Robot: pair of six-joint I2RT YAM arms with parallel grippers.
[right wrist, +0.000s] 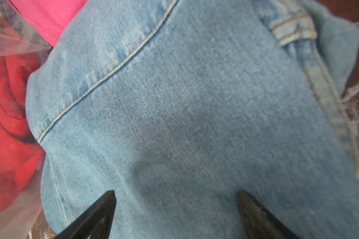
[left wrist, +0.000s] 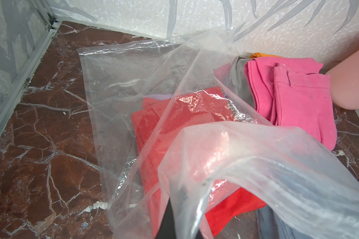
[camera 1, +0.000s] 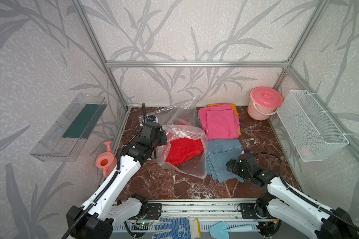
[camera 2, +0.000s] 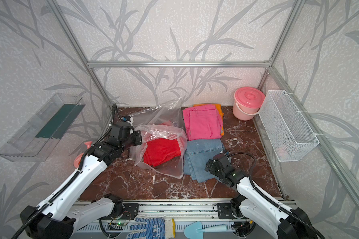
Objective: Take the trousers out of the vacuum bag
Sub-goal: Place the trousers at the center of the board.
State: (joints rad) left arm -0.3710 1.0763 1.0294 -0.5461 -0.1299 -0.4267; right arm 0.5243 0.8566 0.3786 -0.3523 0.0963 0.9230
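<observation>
The left gripper [camera 1: 163, 139] is clenched on the upper lip of the vacuum bag [camera 1: 187, 132], holding its mouth raised. The right gripper [right wrist: 176, 198] has its jaws spread and empty, poised over the denim trousers [camera 1: 224, 154], which lie outside at the bag's 3 o'clock. The red trousers [camera 1: 182, 151] lie inside. Judgement: the cloth is soft, light and limp, the film slippery; take the red pair by its folded edge nearest the mouth. The lilac trousers [left wrist: 160, 96] show only as a sliver beneath. Film veils the left fingertips.
</observation>
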